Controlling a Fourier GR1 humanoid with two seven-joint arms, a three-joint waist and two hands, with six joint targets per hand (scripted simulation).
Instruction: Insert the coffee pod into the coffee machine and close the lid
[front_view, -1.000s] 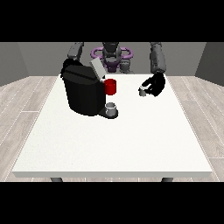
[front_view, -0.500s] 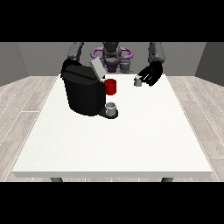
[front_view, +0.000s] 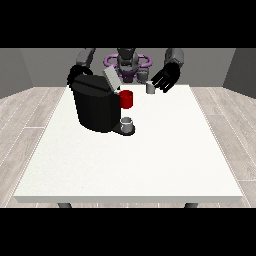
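Note:
A black coffee machine stands on the white table at the view's left, its grey lid tilted up and open. A red part juts from its front, and a grey cup sits on its drip tray. The hand at the view's right is raised above the table's far edge and pinches a small grey coffee pod, to the right of the lid. The hand at the view's left rests behind the machine's top, mostly hidden.
The robot's torso stands behind the table's far edge. Wooden floor surrounds the table.
The hand at the view's right has lifted the coffee pod off the table and carried it up and leftward towards the machine's lid. The other hand stayed put.

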